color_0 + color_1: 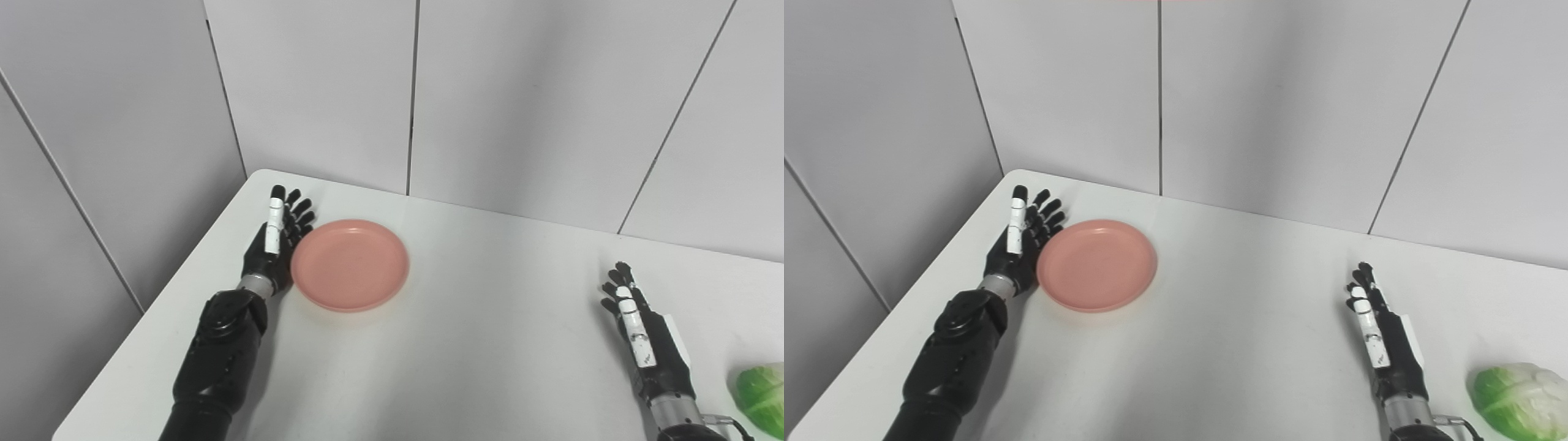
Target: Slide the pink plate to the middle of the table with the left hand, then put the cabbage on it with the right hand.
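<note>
A white table (pixel 490 343) carries one pink plate (pixel 350 264) and one green cabbage (pixel 1516 398), with two black robot hands resting over the surface. The plate lies flat toward the table's far left corner, and nothing is on it. The left hand (pixel 274 245) stands on edge at the plate's left rim, palm turned toward the plate, its fingers (pixel 300 214) straight, slightly spread and pointing to the table's far edge; it holds nothing, and it looks to be touching the rim or just short of it, though the pictures do not settle which. The right hand (pixel 1381 343) sits near the table's near right part, well apart from the plate, also on edge with fingers stretched out and apart, empty. The cabbage lies on the table just to the right of that hand, close to the near right corner, not touching it. The right eye view shows nearly the whole cabbage, pale leaves with a darker green side; the left eye view cuts it off at the picture's right edge, leaving only a green sliver.
</note>
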